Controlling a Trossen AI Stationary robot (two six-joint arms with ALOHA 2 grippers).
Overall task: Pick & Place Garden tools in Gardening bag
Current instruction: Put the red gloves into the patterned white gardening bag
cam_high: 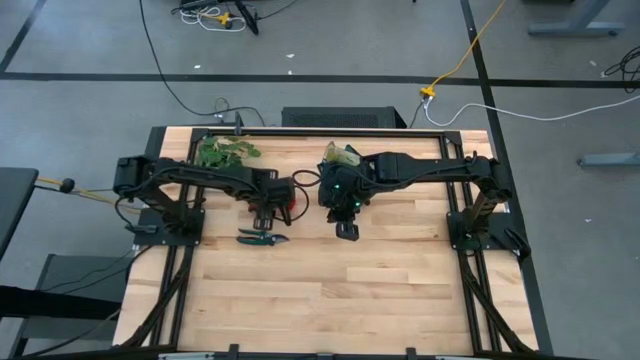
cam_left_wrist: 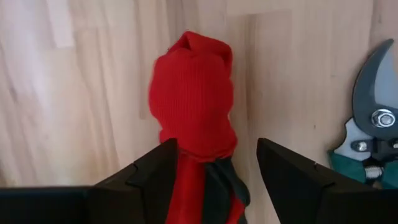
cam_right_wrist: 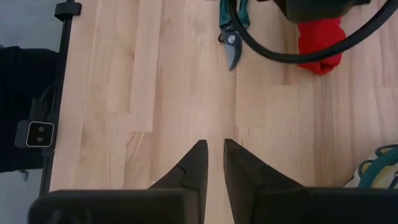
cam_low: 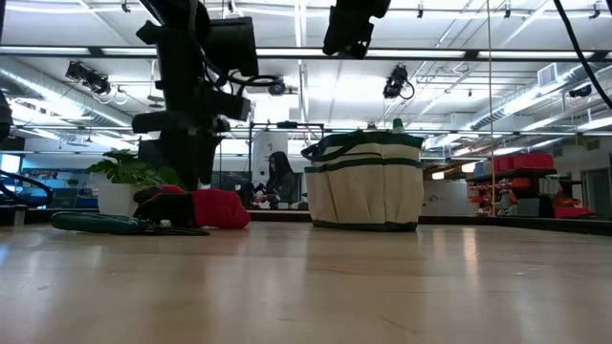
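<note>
The red gloves [cam_left_wrist: 193, 87] lie bundled on the table, left of centre [cam_high: 292, 200]. My left gripper [cam_left_wrist: 216, 146] is open and low over them, one finger on each side of their near, dark-trimmed end. The dark-handled pruning shears [cam_high: 262, 238] lie flat just nearer the front edge. The gardening bag [cam_low: 363, 186] stands upright at the far middle, partly under my right arm [cam_high: 340, 156]. My right gripper [cam_right_wrist: 215, 146] is shut and empty, raised above bare table right of the gloves. The hand rake and spray bottle do not show plainly. My left gripper comes at the gloves from above, pointing down, with its fingers [cam_left_wrist: 155, 171] astride the gloves' near end [cam_left_wrist: 199, 168]. One finger stands right against the cloth; I cannot tell whether it touches. The gloves lie on the table.
A leafy green plant stands in a white pot at the far left of the table. The shears' blade [cam_left_wrist: 373, 93] is close beside my left gripper. The near half of the table [cam_high: 330, 300] is bare wood. A person shows far behind the table [cam_low: 279, 177].
</note>
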